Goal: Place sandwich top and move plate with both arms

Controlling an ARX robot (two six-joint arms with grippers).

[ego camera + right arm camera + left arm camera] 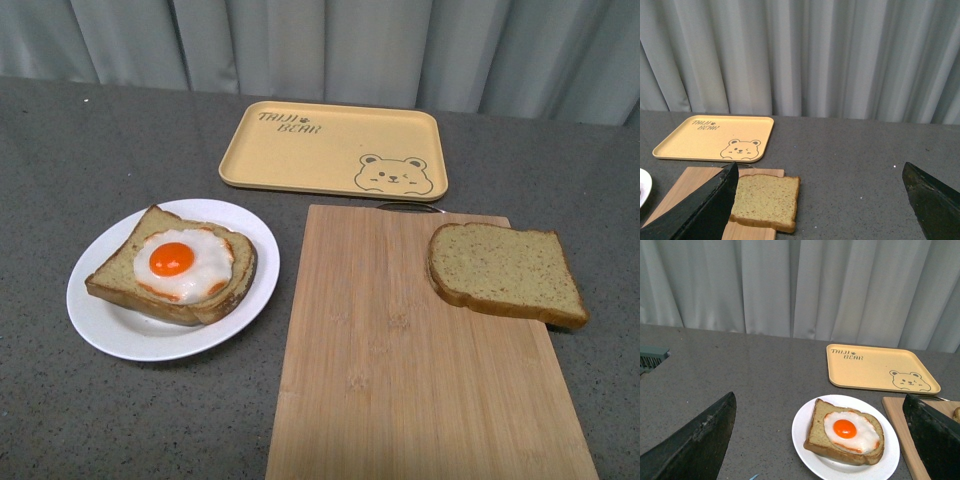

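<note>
The sandwich top, a plain tan speckled slice, lies on the right edge of a wooden cutting board. It also shows in the right wrist view. The white plate on the left holds a bread slice with a fried egg; the left wrist view shows the plate too. My left gripper is open, hovering short of the plate. My right gripper is open, the plain slice beside one of its fingers. Neither arm shows in the front view.
A yellow tray with a bear drawing lies behind the board on the grey table. Grey curtains hang at the back. A grey-green object sits at the table's edge in the left wrist view.
</note>
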